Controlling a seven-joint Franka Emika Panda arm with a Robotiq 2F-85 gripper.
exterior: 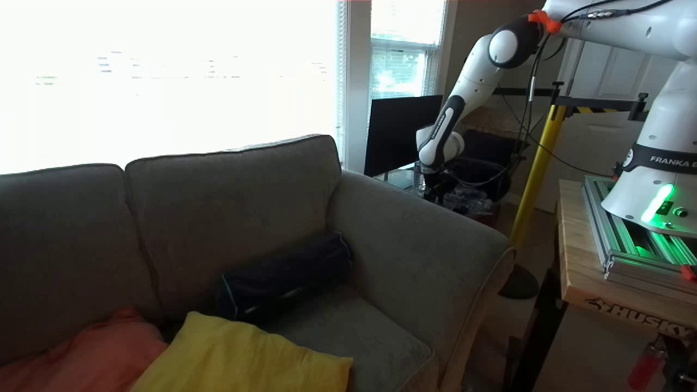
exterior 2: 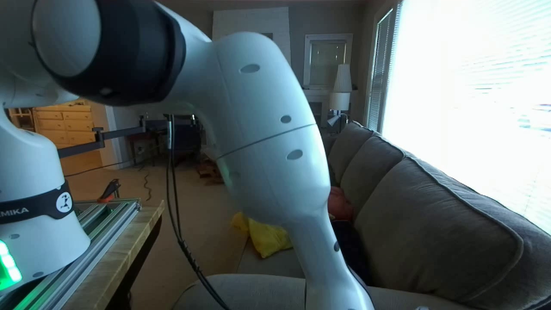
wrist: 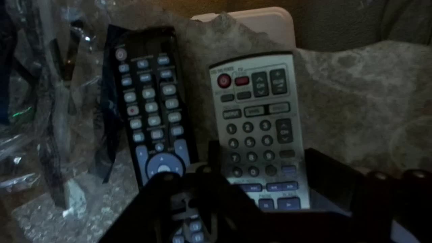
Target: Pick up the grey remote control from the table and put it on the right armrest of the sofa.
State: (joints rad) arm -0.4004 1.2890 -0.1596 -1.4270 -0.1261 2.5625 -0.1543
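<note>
The grey remote control (wrist: 256, 131) lies in the middle of the wrist view, silver-grey with dark and blue buttons. My gripper (wrist: 263, 162) has one finger at each long edge of it and is still closing, not yet shut on it. Its lower end is hidden by the gripper. The table (wrist: 337, 104) has a mottled stone-like top; I cannot tell whether the remote is raised off it. In an exterior view the gripper (exterior: 434, 188) is a dark shape behind the right armrest (exterior: 419, 245) of the sofa (exterior: 234, 207). The armrest also shows below the arm (exterior 2: 249, 290).
A black remote (wrist: 152, 104) lies close left of the grey one. Crumpled clear plastic (wrist: 50, 101) is farther left, and a pale rounded object (wrist: 273, 23) beyond. A black monitor (exterior: 403, 130) stands behind the armrest. A black bolster (exterior: 294, 272) and yellow throw (exterior: 245, 354) are on the sofa.
</note>
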